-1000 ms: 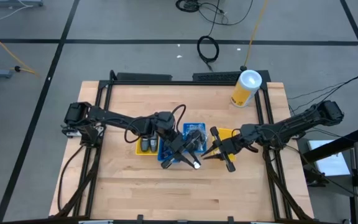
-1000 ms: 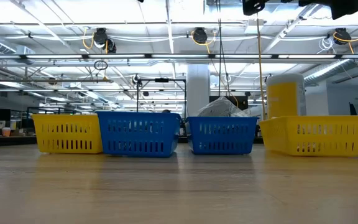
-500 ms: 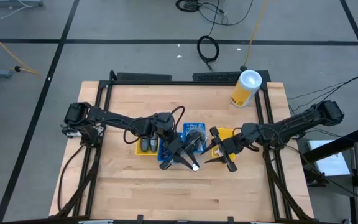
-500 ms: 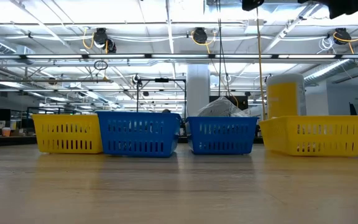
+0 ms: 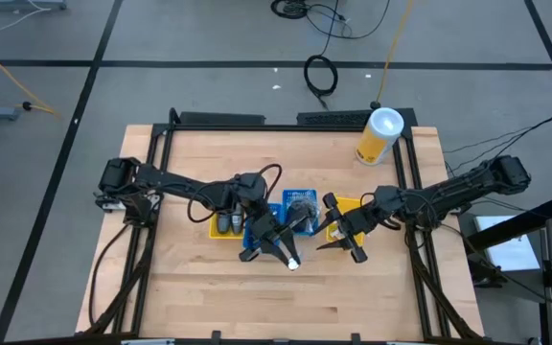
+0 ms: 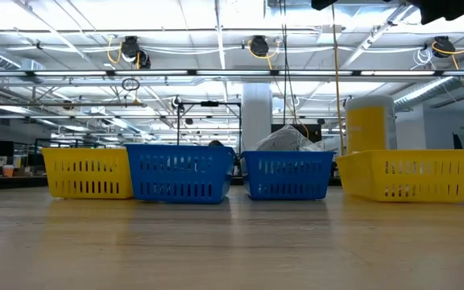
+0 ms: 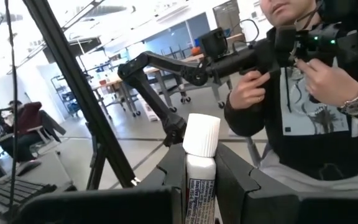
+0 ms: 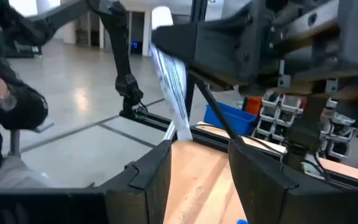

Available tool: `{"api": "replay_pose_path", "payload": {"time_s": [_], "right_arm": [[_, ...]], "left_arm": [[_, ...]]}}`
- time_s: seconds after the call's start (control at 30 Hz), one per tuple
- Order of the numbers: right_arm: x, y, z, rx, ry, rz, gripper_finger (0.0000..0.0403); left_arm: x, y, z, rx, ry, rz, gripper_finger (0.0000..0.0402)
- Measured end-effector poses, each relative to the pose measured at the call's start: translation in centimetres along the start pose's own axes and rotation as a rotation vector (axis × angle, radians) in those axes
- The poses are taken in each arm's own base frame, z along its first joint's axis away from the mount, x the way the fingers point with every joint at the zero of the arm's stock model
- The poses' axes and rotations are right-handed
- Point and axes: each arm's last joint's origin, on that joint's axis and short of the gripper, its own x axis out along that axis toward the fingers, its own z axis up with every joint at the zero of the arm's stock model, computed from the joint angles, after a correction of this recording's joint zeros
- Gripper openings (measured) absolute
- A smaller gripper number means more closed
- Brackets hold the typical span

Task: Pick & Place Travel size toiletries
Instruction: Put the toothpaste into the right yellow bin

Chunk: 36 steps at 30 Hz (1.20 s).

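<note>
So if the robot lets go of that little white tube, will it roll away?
Probably, if it lands on its side: the white tube looks round and smooth. It seems light, since the left hand holds it pinched between two thin fingers. Standing on its narrow flat cap, it would likely tip easily.

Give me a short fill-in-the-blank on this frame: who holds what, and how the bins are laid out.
1. The left gripper is shut on a white ____.
2. The right gripper is open and holds ____.
3. In the low view, the two blue bins sit ____ the two yellow bins.
4. The yellow canister has a ____ lid.

Missing words: tube; nothing; between; white
</note>
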Motion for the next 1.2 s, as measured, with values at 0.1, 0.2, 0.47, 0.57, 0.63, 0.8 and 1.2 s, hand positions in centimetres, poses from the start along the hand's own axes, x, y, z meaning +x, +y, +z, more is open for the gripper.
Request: {"api": "replay_pose_path", "payload": {"time_s": [0.1, 0.2, 0.47, 0.57, 0.63, 0.8, 1.2], "right_arm": [[0.0, -0.1, 0.1, 0.02, -0.014, 0.025, 0.0155], [-0.1, -0.1, 0.2, 0.019, -0.021, 0.04, 0.0155], [0.3, -0.3, -0.2, 0.033, -0.029, 0.06, 0.0155], [0.3, -0.4, -0.4, 0.042, -0.021, 0.082, 0.0155], [0.4, -0.5, -0.6, 0.051, -0.016, 0.113, 0.0155], [1.2, -1.0, -1.3, 0.081, -0.075, 0.182, 0.0155], [1.4, -2.7, -2.2, 0.132, -0.084, 0.154, 0.0136]], "left_arm": [[-0.1, 0.1, -0.1, -0.002, 0.003, 0.006, 0.0042], [0.1, 0.2, -0.7, 0.006, -0.013, 0.003, 0.0042], [0.2, 0.4, -1.3, 0.015, -0.056, -0.046, 0.0042], [0.1, 0.4, -1.1, 0.017, -0.076, -0.071, 0.0042], [0.1, 0.4, -1.1, 0.025, -0.083, -0.087, 0.0042], [0.2, 0.2, -1.0, 0.05, -0.095, -0.132, 0.0042], [0.2, 0.0, -0.8, 0.058, -0.117, -0.173, 0.0042]]}}
